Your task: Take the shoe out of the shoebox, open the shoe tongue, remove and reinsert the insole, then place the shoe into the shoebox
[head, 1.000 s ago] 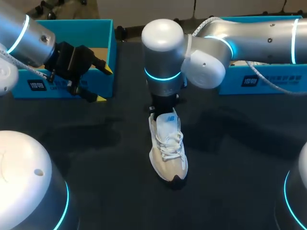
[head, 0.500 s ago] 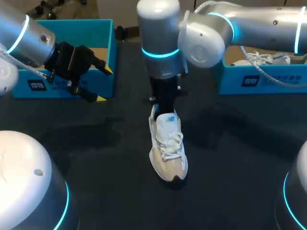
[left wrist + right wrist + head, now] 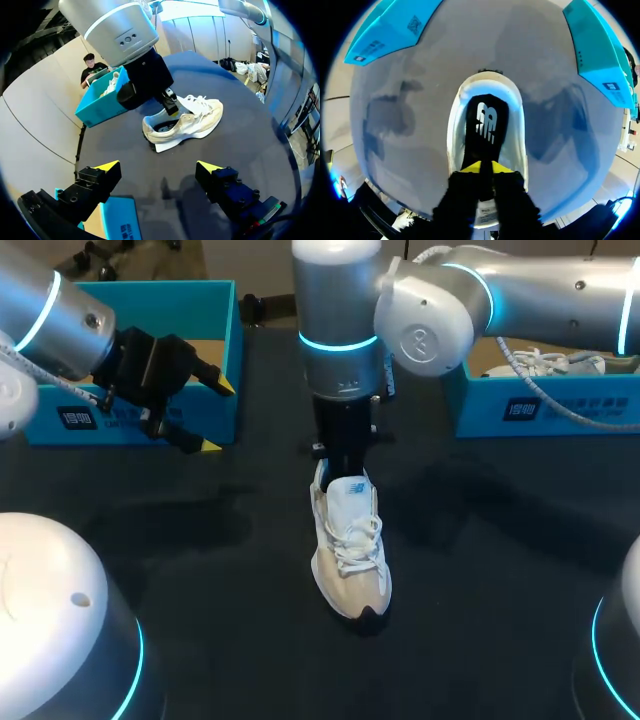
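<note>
Two end effectors. Left end effector [image 3: 215, 416]: fingers apart, holding nothing, blue shoebox [image 3: 170, 305] just behind. Right end effector [image 3: 480, 167]: tips together, clamped on black insole [image 3: 483, 125] inside white shoe [image 3: 350, 550] directly beneath, on counter [image 3: 500, 570].

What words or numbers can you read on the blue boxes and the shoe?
On the left shoebox, front label: white print, too blurred to read.
On the right shoebox, front label: white print, too small to read.
On the shoe, tongue: a small blue mark, too small to read.
On the insole: a white logo mark, no words or numbers.
</note>
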### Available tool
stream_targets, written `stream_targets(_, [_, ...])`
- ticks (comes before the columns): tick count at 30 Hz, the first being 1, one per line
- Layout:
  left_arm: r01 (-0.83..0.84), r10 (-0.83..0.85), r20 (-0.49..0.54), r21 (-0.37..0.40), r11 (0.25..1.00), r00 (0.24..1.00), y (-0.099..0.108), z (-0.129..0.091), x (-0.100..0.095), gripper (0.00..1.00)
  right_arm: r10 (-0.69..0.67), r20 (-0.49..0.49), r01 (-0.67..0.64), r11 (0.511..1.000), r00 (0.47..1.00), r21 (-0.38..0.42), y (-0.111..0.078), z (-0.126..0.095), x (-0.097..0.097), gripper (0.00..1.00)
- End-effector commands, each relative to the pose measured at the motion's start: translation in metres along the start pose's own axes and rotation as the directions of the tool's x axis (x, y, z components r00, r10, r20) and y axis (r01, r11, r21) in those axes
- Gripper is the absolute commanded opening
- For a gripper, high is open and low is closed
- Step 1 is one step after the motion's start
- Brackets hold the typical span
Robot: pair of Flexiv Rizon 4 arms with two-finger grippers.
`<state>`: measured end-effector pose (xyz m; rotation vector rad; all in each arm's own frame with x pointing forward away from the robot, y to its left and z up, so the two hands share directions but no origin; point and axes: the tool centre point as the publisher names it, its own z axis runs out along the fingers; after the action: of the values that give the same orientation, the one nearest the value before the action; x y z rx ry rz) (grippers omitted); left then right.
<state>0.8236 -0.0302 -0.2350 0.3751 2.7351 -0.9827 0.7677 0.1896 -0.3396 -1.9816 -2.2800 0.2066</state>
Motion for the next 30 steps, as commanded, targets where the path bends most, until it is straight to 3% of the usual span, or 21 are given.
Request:
stream_targets(1, [0.000,0.000,0.000,-0.002,1.000,1.000,0.0000,-0.0003,0.0009,1.00,-0.001,-0.018,0.002,1.000,1.000,0.017,0.0008,-0.0014,-0.0004,1.00])
stream_targets(18, [0.000,0.000,0.000,-0.002,1.000,1.000,0.0000,-0.0003,0.0009,1.00,-0.039,-0.015,0.040,0.997,0.999,0.072,0.0011,0.0046,0.0037,1.00])
stream_targets(26, [0.000,0.000,0.000,-0.002,1.000,1.000,0.0000,-0.0003,0.0009,1.00,-0.042,-0.012,0.043,0.996,0.999,0.073,0.0009,0.0059,0.0019,1.00])
stream_targets(30, [0.000,0.000,0.000,-0.002,1.000,1.000,0.0000,-0.0003,0.0009,1.00,-0.035,0.009,0.034,0.998,0.999,0.051,0.0018,-0.0038,0.0008,1.00])
